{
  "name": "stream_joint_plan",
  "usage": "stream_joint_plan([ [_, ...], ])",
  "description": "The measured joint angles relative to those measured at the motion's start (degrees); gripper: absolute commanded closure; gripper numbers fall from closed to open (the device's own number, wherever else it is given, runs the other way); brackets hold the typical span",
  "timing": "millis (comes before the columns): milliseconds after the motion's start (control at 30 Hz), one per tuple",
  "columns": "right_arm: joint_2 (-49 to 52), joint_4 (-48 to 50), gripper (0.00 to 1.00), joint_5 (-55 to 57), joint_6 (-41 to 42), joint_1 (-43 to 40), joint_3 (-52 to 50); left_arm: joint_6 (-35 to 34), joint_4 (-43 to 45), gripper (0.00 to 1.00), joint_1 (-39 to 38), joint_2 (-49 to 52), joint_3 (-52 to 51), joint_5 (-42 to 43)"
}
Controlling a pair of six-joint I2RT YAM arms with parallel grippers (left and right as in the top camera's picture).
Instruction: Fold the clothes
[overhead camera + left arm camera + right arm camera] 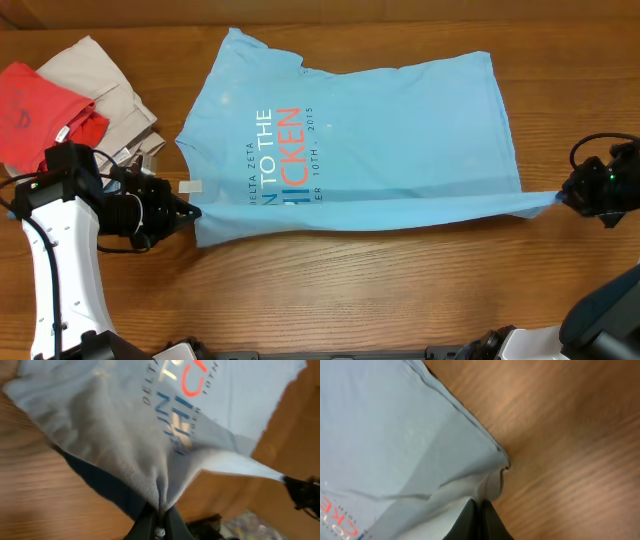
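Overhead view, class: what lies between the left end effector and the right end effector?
The sky-blue T-shirt: its near edge stretches from the left end effector to the right end effector, both shut on it, seen overhead.

Wooden counter [400,290] — a sky-blue T-shirt [400,140] spread across its middle; a red T-shirt [30,110] and beige trousers [110,85] heaped together at its far-left corner.
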Motion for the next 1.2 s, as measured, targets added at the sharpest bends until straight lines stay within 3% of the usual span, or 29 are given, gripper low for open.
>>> stream_joint_plan([
  [300,0.0,9.3,0.92,-2.4,0.0,2.1,0.0,-4.7,19.3,0.96,-0.2,0.4,0.0,-6.6],
  [567,1.7,11.5,0.92,-0.8,0.0,6.3,0.0,-7.6,24.1,0.96,-3.5,8.2,0.0,-8.2],
  [767,3.0,11.1,0.96,0.5,0.0,6.8,0.0,-8.1,24.6,0.96,-4.3,12.2,0.0,-7.9],
  [967,2.7,6.8,0.96,-1.4,0.0,4.7,1.7,-7.3,23.2,0.96,-3.6,11.6,0.2,0.7],
  [1200,-4.3,-3.4,0.96,-2.0,0.0,0.3,9.4,-5.3,12.6,0.96,-2.7,-0.7,2.2,1.7],
])
